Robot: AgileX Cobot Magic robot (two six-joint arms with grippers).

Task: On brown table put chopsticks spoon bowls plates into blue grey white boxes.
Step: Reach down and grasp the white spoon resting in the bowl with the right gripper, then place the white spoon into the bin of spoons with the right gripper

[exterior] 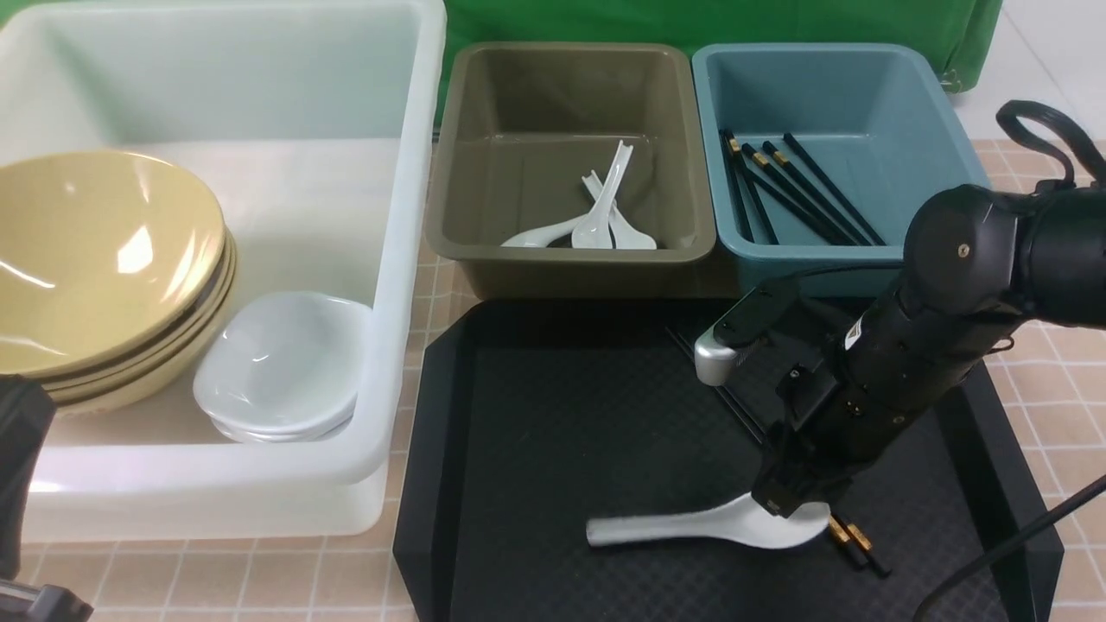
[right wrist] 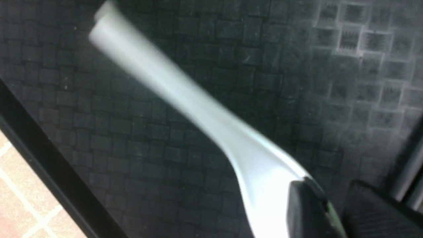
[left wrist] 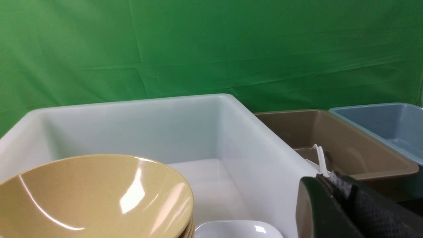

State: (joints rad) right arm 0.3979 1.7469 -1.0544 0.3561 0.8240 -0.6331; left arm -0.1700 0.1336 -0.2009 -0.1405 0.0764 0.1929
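Have right gripper (exterior: 791, 505) down on black tray (exterior: 562, 415), fingers either side of the scoop rim of spoon (exterior: 691, 524). Still closing on it, contact mostly hidden behind the arm. Spoon lying near the tray's front, handle toward robot's left, loose chopsticks (exterior: 851, 537) just beside the scoop, partly under the arm. Left gripper (left wrist: 333, 186) closed, sitting at near left side of white tub (exterior: 415, 259). In tub: stacked bowls (exterior: 104, 250), stacked plates (exterior: 285, 363) just beside them. Grey box (exterior: 553, 95) between tub and blue box (exterior: 916, 95): three stored spoons (exterior: 596, 226). In blue box: stored chopsticks (exterior: 795, 194), gold bands toward the far wall. All three boxes and the tray on brown table (exterior: 1054, 363).
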